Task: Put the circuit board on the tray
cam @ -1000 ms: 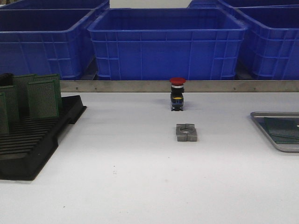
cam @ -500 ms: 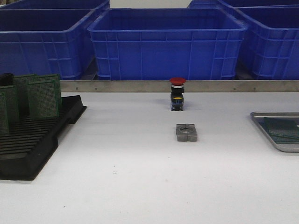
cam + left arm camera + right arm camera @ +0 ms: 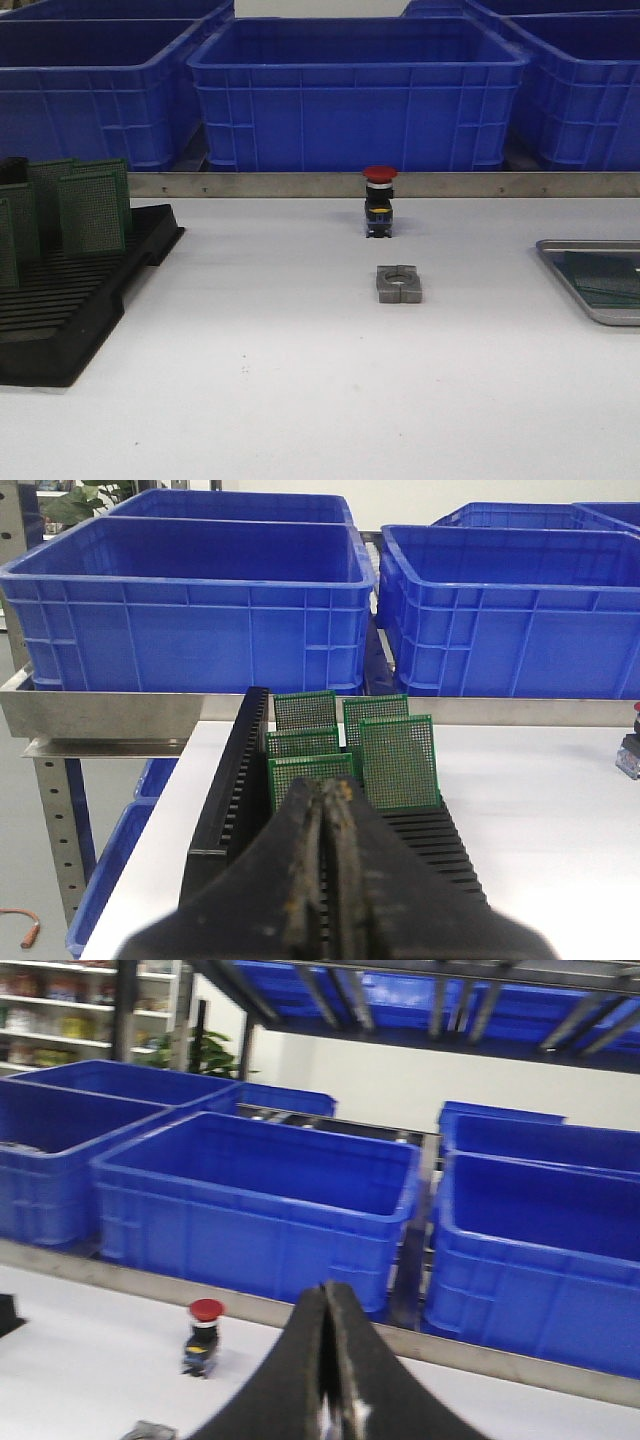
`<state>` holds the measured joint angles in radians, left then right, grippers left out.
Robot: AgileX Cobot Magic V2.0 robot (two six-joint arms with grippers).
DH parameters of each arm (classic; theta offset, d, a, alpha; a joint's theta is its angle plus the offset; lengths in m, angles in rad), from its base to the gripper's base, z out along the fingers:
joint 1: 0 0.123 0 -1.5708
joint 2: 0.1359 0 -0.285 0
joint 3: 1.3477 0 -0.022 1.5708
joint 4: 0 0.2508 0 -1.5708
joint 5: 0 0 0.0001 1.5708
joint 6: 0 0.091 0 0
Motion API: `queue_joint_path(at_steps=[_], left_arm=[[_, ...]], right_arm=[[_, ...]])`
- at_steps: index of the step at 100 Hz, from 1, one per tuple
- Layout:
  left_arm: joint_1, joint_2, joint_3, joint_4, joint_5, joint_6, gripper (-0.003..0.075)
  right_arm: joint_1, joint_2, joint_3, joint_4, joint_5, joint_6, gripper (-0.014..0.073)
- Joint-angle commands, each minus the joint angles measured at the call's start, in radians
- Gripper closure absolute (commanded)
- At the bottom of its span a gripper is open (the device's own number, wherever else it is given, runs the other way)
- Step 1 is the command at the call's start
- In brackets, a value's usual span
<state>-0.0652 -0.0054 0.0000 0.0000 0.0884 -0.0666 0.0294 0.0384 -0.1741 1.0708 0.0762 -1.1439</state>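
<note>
Several green circuit boards stand upright in a black slotted rack at the table's left. They also show in the left wrist view, just beyond my left gripper, which is shut and empty over the rack. The silver-grey tray lies at the table's right edge with green board showing inside it. My right gripper is shut and empty, held above the table. Neither gripper shows in the front view.
A red-capped push button stands mid-table at the back, also in the right wrist view. A small grey metal block lies in front of it. Big blue crates line a shelf behind a metal rail.
</note>
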Motion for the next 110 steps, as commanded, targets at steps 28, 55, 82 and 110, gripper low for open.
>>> queue_joint_path(at_steps=[28, 55, 82, 110], left_arm=[[-0.001, -0.03, 0.048, 0.0, -0.088, -0.011, 0.0741], [-0.001, -0.03, 0.048, 0.0, -0.088, -0.011, 0.0741], [-0.001, -0.03, 0.048, 0.0, -0.088, -0.011, 0.0741], [-0.001, -0.03, 0.048, 0.0, -0.088, -0.011, 0.0741]], right_arm=[[-0.042, 0.001, 0.189, -0.95, -0.251, 1.045, 0.0655], [-0.079, -0.077, 0.19, -1.22, -0.112, 1.277, 0.0655], [-0.079, -0.077, 0.19, -1.143, -0.112, 1.21, 0.0655], [-0.079, -0.077, 0.19, -1.11, -0.111, 1.176, 0.0655]])
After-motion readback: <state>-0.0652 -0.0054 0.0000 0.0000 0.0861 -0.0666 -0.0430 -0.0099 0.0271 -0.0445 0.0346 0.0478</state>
